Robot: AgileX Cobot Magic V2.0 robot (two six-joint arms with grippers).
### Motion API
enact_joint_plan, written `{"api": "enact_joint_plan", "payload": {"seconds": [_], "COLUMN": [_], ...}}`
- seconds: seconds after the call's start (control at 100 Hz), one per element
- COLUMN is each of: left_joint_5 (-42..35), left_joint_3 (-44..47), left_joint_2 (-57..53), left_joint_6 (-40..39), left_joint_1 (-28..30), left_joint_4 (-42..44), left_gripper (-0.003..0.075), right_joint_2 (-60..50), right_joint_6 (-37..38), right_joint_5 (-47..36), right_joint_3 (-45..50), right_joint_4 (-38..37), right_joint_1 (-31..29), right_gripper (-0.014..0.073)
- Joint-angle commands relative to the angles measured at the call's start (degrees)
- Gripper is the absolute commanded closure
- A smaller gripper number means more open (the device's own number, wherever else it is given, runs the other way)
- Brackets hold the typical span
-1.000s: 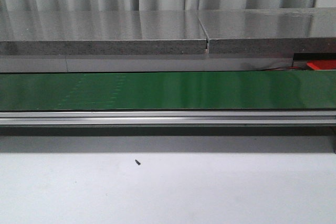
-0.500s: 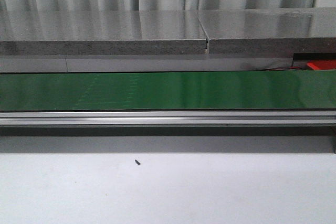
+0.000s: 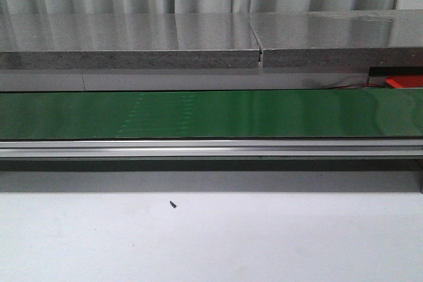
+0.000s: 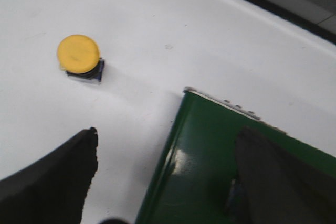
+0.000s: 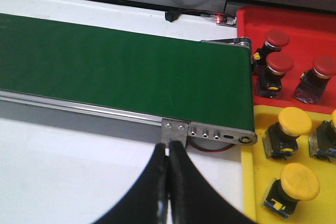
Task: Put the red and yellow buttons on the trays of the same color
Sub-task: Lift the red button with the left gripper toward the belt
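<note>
- As the front view shows it, the green conveyor belt [image 3: 211,114] runs across the middle of the frame with nothing on it, a white table [image 3: 211,242] fills the lower part, and a small dark speck [image 3: 172,204] lies at lower centre; a corner of the red tray [image 3: 404,82] peeks in at the right edge, and neither arm appears
- Against the earlier front frames, a faint lighter patch on the belt now sits further right, so the belt seems to be running; all else is unchanged
- From the left wrist view, the left gripper [image 4: 168,177] has its dark fingers spread wide with nothing between them; a yellow button [image 4: 80,56] stands on the white table at upper left, well apart from the fingers, and the belt's end fills the lower right
- From the right wrist view, the right gripper [image 5: 168,174] has its fingers pressed together, holding nothing, at lower centre beside the belt's end; red buttons [image 5: 276,61] stand on the red tray at upper right, and yellow buttons [image 5: 295,124] on the yellow tray [image 5: 252,182] below
- My judgement of the risk: the lone yellow button looks top-heavy, so an off-centre pinch could tip it, and a low approach could clip the belt frame
</note>
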Motion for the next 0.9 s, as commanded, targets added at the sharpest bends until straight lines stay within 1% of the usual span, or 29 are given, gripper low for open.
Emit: {"api": "enact_joint_plan", "payload": {"seconds": [0.0, 0.28, 0.45, 0.77, 0.89], "left_joint_5": [-0.1, 3.2, 3.2, 1.3, -1.7], "left_joint_3": [-3.2, -9.3, -12.9, -20.0, -21.1], "left_joint_2": [0.2, 8.6, 13.7, 22.8, 25.0], "left_joint_6": [-1.9, -4.6, -4.7, -4.7, -4.7], "left_joint_1": [0.8, 2.3, 3.0, 3.1, 3.1], "left_joint_4": [3.2, 6.3, 6.5, 6.5, 6.8], "left_gripper": [0.0193, 0.0193, 0.0193, 0.0193, 0.0193], "right_joint_2": [0.2, 0.2, 0.2, 0.2, 0.2], "right_joint_6": [-0.4, -0.4, -0.4, -0.4, -0.4], "right_joint_5": [-3.6, -3.6, -3.6, -3.6, -3.6], "right_joint_3": [-1.4, -1.4, -1.4, -1.4, -1.4], "right_joint_4": [-0.1, -0.1, -0.1, -0.1, -0.1], "right_joint_1": [0.2, 0.2, 0.2, 0.2, 0.2], "right_gripper": [0.0662, 0.0662, 0.0662, 0.0662, 0.0662]}}
